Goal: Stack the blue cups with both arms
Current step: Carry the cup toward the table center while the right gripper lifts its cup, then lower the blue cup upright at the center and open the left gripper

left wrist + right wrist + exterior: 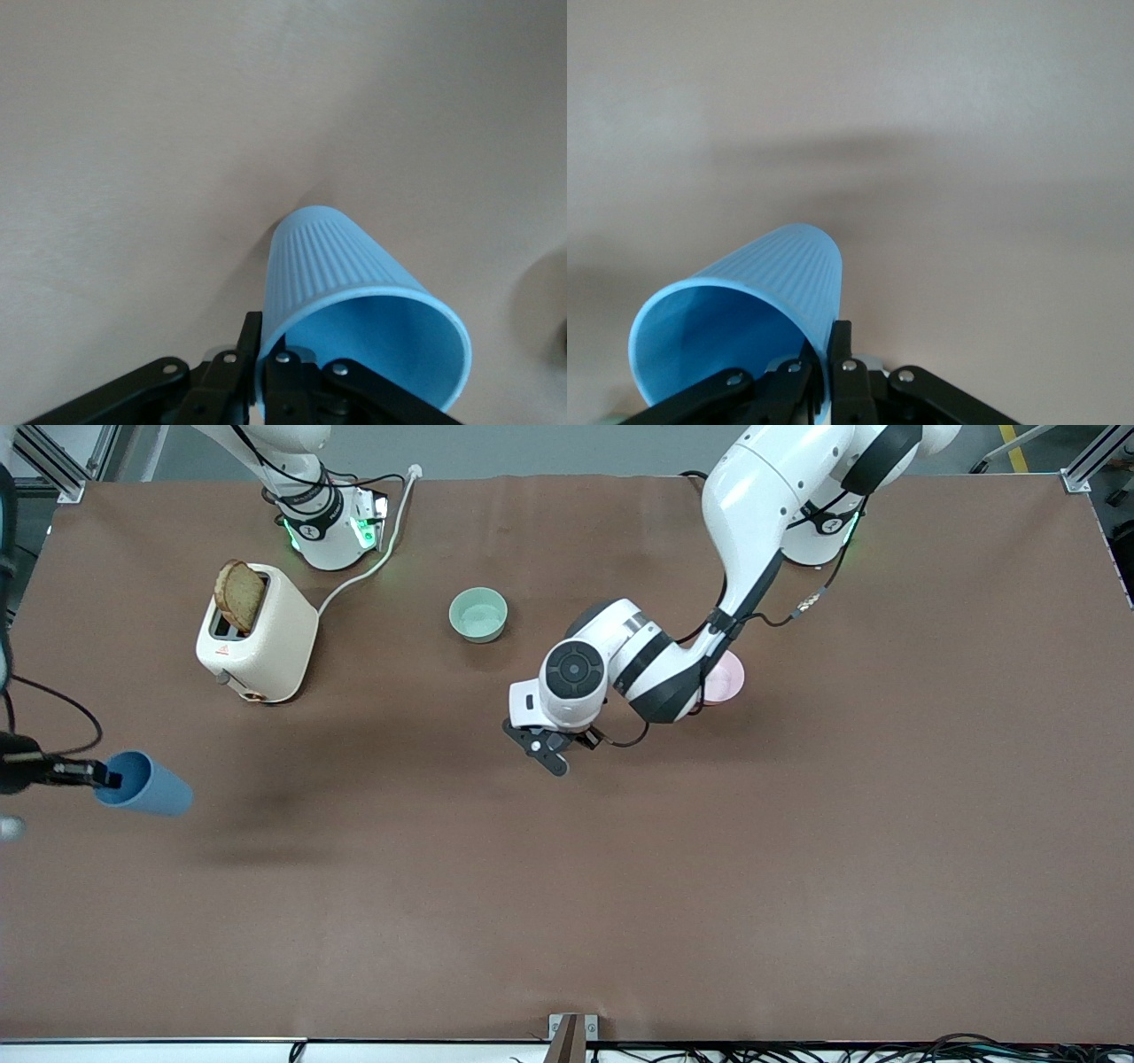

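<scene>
Brown table [620, 886], two gripped blue cups [146, 784]

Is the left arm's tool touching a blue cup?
Touching. The left wrist view shows the left tool pinching the blue cup's rim.

left hand [551, 751] clamped, mid-table | right hand [93, 773] clamped, table's edge

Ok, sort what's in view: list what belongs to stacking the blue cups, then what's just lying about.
Belongs to the job:
- first blue cup, rim pinched in the left gripper, over mid-table
- second blue cup, rim pinched in the right gripper, over the right arm's end

Just lying about:
- toaster with bread slice
- green bowl
- pink bowl
</scene>
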Tool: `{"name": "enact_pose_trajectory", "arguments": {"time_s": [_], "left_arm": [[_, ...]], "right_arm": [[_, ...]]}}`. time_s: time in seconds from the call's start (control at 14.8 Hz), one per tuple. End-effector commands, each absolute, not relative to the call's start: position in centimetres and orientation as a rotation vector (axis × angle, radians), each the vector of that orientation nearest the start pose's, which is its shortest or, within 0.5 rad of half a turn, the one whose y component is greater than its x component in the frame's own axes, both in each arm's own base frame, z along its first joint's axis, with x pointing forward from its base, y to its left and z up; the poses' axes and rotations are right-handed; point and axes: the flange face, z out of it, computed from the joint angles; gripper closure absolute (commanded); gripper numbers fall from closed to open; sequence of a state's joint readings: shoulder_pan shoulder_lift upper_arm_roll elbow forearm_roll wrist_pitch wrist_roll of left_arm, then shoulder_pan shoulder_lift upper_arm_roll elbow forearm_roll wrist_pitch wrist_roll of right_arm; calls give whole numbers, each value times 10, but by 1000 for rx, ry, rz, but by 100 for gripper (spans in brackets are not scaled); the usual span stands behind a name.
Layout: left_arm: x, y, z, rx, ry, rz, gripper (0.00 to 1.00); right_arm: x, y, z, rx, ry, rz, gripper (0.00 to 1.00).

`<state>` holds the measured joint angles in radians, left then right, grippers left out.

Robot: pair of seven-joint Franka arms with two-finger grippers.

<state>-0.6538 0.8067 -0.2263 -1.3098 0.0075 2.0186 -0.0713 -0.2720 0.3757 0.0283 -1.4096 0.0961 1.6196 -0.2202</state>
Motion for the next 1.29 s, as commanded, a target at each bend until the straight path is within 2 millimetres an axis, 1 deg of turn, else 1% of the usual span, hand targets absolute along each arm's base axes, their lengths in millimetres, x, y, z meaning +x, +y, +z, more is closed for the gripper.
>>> {"name": "enact_pose_trajectory", "arguments": {"time_s": [0.0, 0.07, 0.14, 0.2, 0.34, 0.41, 0.47, 0.54, 0.68, 0.74, 0.81, 0.88, 0.95, 1.02, 1.08, 1.15, 1.22], "left_arm": [[494, -551, 260, -2963, 1243, 187, 97], [494, -551, 257, -2962, 1242, 192, 92], [495, -550, 256, -2965, 1237, 192, 84], [495, -550, 255, -2964, 1238, 189, 71], [496, -551, 256, -2967, 1238, 181, 58], [496, -551, 257, -2969, 1232, 177, 43], [496, -551, 259, -2965, 1235, 169, 10], [497, -550, 265, -2966, 1237, 156, 0], [505, -544, 297, -2981, 1224, 113, 0], [507, -541, 317, -2989, 1220, 89, 0], [513, -531, 338, -2994, 1201, 90, 0], [517, -519, 360, -2992, 1184, 104, 0], [529, -502, 383, -3007, 1147, 73, 0], [546, -481, 401, -3030, 1098, 31, 0], [565, -457, 413, -3054, 1036, 1, 0], [583, -432, 418, -3073, 971, -11, 0], [604, -397, 431, -3097, 888, -38, 0]], "right_arm": [[599, -146, 532, -3000, 79, 224, 94], [588, -143, 550, -3002, 78, 217, 95], [579, -144, 567, -3011, 81, 204, 95], [571, -143, 581, -3024, 80, 188, 95], [559, -133, 608, -3060, 56, 152, 95], [553, -128, 617, -3069, 44, 141, 95], [547, -124, 622, -3072, 42, 134, 96], [538, -121, 627, -3074, 41, 130, 96], [519, -112, 626, -3075, 40, 136, 96], [518, -102, 621, -3077, 13, 138, 96], [520, -96, 616, -3078, 5, 134, 96], [521, -95, 616, -3080, 5, 127, 96], [522, -93, 616, -3080, 10, 127, 96], [523, -87, 617, -3082, 24, 127, 96], [522, -81, 617, -3081, 54, 140, 97], [521, -72, 620, -3088, 68, 141, 97], [520, -70, 622, -3101, 72, 140, 97]]}}
